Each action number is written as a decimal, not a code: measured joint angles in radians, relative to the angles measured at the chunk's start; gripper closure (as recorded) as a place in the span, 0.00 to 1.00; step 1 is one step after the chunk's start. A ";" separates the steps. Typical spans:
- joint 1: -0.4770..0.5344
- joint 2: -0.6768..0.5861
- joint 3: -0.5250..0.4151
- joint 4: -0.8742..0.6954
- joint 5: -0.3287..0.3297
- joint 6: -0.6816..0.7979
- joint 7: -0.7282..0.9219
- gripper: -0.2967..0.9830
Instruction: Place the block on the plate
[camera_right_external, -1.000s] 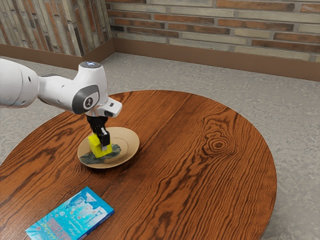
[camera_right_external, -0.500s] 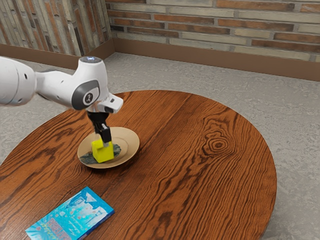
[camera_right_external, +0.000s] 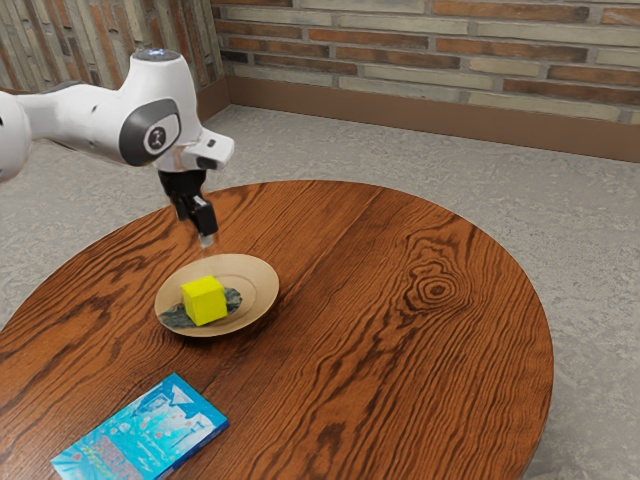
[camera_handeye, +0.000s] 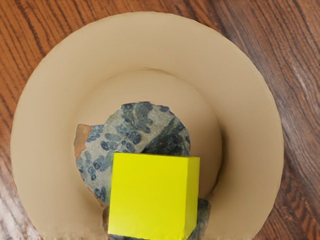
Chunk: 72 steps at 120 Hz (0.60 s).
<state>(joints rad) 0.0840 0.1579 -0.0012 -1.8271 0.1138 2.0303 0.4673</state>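
Wood-grained tabletop (camera_right_external: 380, 300) bears a tan plate (camera_right_external: 264, 280) holding the yellow block (camera_right_external: 204, 302).

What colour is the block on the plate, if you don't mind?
The block is bright yellow, best seen in the wrist view.

Your arm (camera_right_external: 75, 118): smooth white shell, rounded tubular sections, swelling into a thick upright barrel near the wrist. Flat grey cap (camera_right_external: 157, 54) on top of the barrel, small pale-blue mark on it. You've got a dark grey side panel (camera_right_external: 134, 140), rounded outline, carrying a round badge (camera_right_external: 155, 139) with a pale ring and a glyph too small to read. Below that, a stubby white block (camera_right_external: 219, 152) juts out, small dark patch on its face. Your gripper (camera_right_external: 207, 241) is black, angular, light grey at the tip.
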 joint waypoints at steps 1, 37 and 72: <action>0.000 0.000 0.000 0.003 -0.001 -0.005 -0.004 0.23; 0.002 -0.097 0.022 0.015 -0.018 -0.112 -0.116 0.23; -0.051 -0.141 0.118 0.106 -0.041 -0.231 -0.203 0.23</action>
<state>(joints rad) 0.0331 0.0170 0.1168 -1.7211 0.0726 1.7991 0.2646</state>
